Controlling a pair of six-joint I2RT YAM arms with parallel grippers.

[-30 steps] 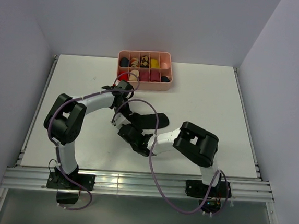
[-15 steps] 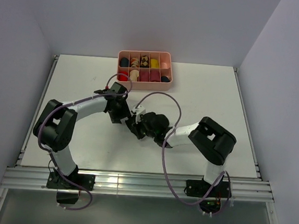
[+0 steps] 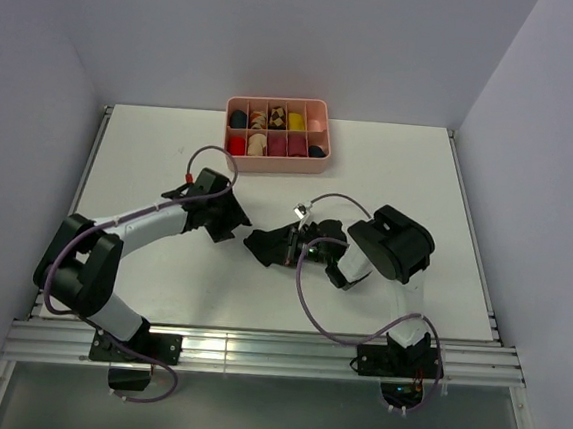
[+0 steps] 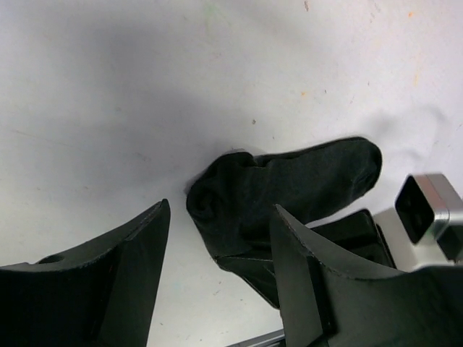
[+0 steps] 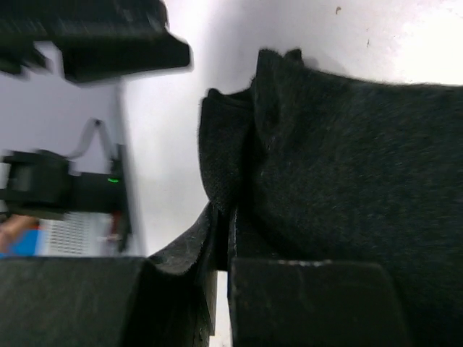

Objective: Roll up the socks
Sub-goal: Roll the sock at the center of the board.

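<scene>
Black sock (image 4: 289, 184) at centre only part-rolled; right pincer (image 5: 223, 242) pinches its edge, left pincer (image 4: 221, 213) spread beside it; tightening roll remains.

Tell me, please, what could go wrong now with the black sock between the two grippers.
1. The right gripper is shut on only a thin fold at the edge of the sock; a pull might slip the fold free.
2. The left gripper is open and holds nothing, so the sock's bunched end lies free and may loosen.
3. Both grippers are close together near the sock; they might bump if the left one closes in.
</scene>
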